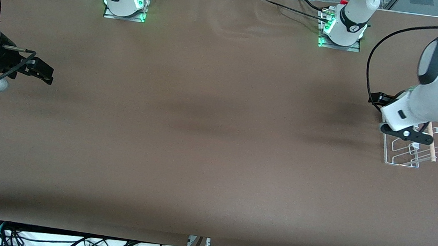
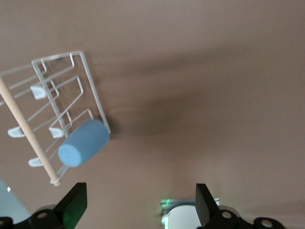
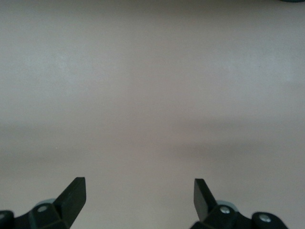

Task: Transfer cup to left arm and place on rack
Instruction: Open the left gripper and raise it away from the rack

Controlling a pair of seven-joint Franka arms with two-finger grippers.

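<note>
The light-blue cup (image 2: 84,142) sits tilted on a hooked peg at the edge of the rack (image 2: 90,86), beside the wooden dowel (image 2: 26,129). In the front view the rack (image 1: 409,155) stands at the left arm's end of the table, and the cup is hidden under the left arm's hand. My left gripper (image 2: 138,191) is open and empty, up in the air over the rack (image 1: 392,116), apart from the cup. My right gripper (image 1: 41,70) is open and empty at the right arm's end of the table, over bare brown cloth (image 3: 138,186).
The brown cloth covers the whole table (image 1: 206,158). The two arm bases (image 1: 123,0) (image 1: 343,30) stand along the table's edge farthest from the front camera. Cables hang below the nearest edge (image 1: 65,241).
</note>
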